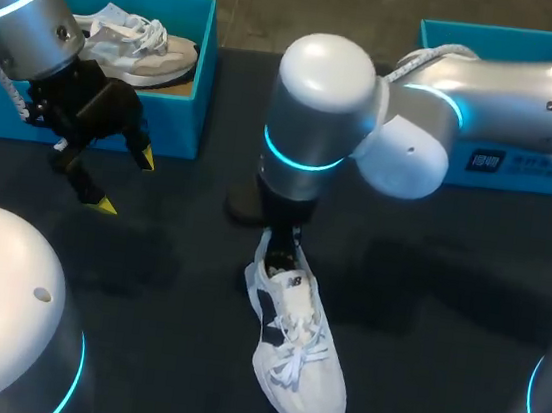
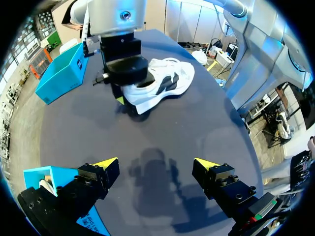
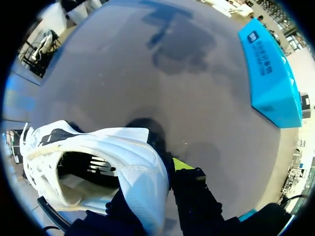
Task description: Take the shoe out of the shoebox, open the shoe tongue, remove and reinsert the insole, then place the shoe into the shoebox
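Right wrist view: our right gripper pinches the shoe at the heel; we should lift it while our splayed left gripper waits

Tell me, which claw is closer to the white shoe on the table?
Right. The right claw pinches the white shoe at its heel. The left claw hangs open beside the blue shoebox, well apart from the shoe.
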You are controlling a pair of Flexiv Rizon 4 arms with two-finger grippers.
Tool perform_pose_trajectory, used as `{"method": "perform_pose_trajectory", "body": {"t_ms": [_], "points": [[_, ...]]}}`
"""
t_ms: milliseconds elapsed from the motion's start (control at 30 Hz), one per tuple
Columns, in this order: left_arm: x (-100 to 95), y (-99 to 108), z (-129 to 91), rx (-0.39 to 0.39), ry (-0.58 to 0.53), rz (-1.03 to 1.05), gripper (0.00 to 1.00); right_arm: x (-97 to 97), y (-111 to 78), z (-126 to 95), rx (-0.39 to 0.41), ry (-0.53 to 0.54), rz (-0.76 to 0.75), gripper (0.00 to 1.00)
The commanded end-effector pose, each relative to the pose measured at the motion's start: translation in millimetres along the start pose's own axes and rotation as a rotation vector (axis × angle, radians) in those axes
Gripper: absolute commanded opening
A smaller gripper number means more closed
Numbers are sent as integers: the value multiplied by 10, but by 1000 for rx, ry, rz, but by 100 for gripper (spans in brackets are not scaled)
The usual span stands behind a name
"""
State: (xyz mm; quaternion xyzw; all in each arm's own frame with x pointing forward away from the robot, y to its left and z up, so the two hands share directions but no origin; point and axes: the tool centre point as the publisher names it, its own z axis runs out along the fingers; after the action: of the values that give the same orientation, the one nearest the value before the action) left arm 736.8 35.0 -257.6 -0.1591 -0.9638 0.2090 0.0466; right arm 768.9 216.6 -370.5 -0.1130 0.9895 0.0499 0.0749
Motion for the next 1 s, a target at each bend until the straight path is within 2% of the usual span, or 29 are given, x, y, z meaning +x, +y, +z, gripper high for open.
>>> {"method": "perform_pose_trajectory", "body": {"t_ms": [33,200,300,800,833,900,1000], "points": [[9,-2,-5,-2,0,0,100,-37,-160,-349,1,-26,0,0],[9,-2,-5,-2,0,0,100,-223,-252,-634,41,-43,0,0],[9,-2,-5,-2,0,0,100,-342,-326,-794,19,-49,15,0],[9,-2,-5,-2,0,0,100,-342,-326,-794,19,-49,15,0],[9,-2,-5,-2,0,0,100,-335,-328,-748,70,-43,18,0],[9,-2,-5,-2,0,0,100,-438,-463,-819,69,-54,53,0],[9,-2,-5,-2,0,0,100,-701,-743,-952,138,-90,80,0]]}}
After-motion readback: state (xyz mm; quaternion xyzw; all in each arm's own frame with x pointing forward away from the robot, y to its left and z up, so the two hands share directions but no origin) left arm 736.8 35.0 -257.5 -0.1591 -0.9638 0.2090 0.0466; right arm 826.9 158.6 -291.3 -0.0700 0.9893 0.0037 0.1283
